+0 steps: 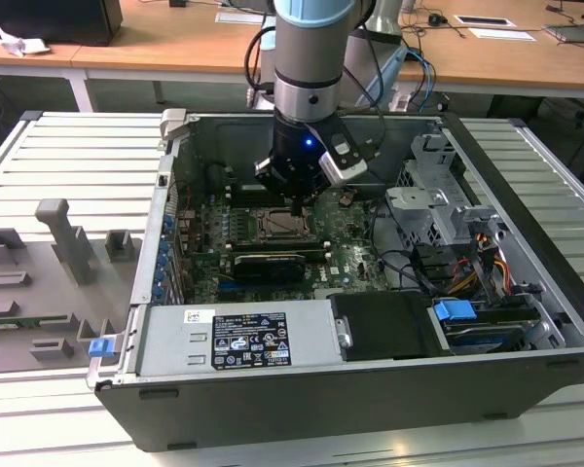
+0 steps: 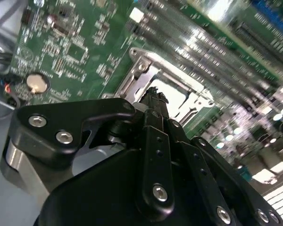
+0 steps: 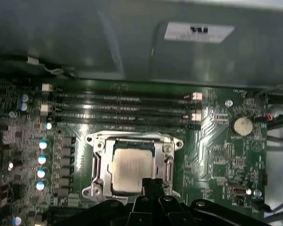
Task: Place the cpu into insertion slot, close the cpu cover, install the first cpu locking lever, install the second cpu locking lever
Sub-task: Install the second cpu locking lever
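Note:
The cpu (image 3: 129, 167), a pale silvery square chip, lies flat in its slot on the green motherboard. The cpu cover (image 3: 132, 140), a silvery frame plate, lies down around it with the chip showing through its window. My gripper (image 3: 153, 184) is shut with nothing held, its black tip at the edge of the cover's frame. The second wrist view shows the gripper (image 2: 154, 96) over the cover (image 2: 141, 70) and the cpu (image 2: 174, 96). In the exterior view the gripper (image 1: 297, 202) hangs just above the slot (image 1: 280, 226) inside the open computer case.
Memory slots (image 3: 122, 108) run beside the socket and a coin battery (image 3: 241, 125) sits near it. A black card (image 1: 265, 263) stands close to the slot. The power supply box (image 1: 238, 336), drive cage (image 1: 438, 195) and cables fill the case. Grey fixtures (image 1: 58, 253) lie outside.

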`<act>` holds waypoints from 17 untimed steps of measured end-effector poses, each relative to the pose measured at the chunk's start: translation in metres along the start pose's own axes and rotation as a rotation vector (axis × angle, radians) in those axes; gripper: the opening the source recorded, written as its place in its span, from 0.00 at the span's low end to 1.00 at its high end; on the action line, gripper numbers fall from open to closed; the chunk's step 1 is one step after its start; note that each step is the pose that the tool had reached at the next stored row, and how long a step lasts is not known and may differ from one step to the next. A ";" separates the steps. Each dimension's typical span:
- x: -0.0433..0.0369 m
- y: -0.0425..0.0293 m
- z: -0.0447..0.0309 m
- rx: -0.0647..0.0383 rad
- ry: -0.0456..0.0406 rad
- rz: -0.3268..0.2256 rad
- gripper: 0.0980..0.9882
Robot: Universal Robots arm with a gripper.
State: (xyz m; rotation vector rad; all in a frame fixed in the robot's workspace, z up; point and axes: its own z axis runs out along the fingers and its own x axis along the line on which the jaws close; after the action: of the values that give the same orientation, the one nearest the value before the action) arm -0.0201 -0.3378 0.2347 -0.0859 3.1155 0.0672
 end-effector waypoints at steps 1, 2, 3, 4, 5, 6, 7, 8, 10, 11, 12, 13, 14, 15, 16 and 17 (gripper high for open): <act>0.0002 -0.0041 -0.0002 -0.008 -0.0004 0.000 0.01; 0.0004 -0.0071 -0.0003 -0.016 -0.0008 0.000 0.01; 0.0005 -0.0095 -0.0004 -0.016 -0.0008 0.000 0.01; 0.0008 -0.0133 -0.0006 -0.016 -0.0007 0.000 0.01; 0.0009 -0.0156 -0.0007 -0.016 -0.0007 0.000 0.01; 0.0010 -0.0181 -0.0008 -0.016 -0.0008 0.000 0.01; 0.0011 -0.0206 -0.0009 -0.016 -0.0007 0.000 0.01; 0.0013 -0.0223 -0.0009 -0.016 -0.0008 0.000 0.01; 0.0046 -0.0266 -0.0010 -0.016 -0.0008 0.000 0.01; 0.0070 -0.0287 -0.0011 -0.016 -0.0008 0.000 0.01; 0.0090 -0.0296 -0.0011 -0.016 -0.0007 0.000 0.01; 0.0154 -0.0300 -0.0010 -0.016 -0.0008 -0.001 0.01; 0.0202 -0.0300 -0.0011 -0.016 -0.0007 -0.002 0.01; 0.0271 -0.0297 -0.0011 -0.016 -0.0006 -0.002 0.01; 0.0317 -0.0297 -0.0008 -0.017 -0.0007 -0.003 0.01; 0.0344 -0.0297 -0.0003 -0.017 -0.0008 -0.003 0.01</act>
State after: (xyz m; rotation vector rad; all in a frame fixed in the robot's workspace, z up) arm -0.0528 -0.3693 0.2329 -0.0911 3.1143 0.0941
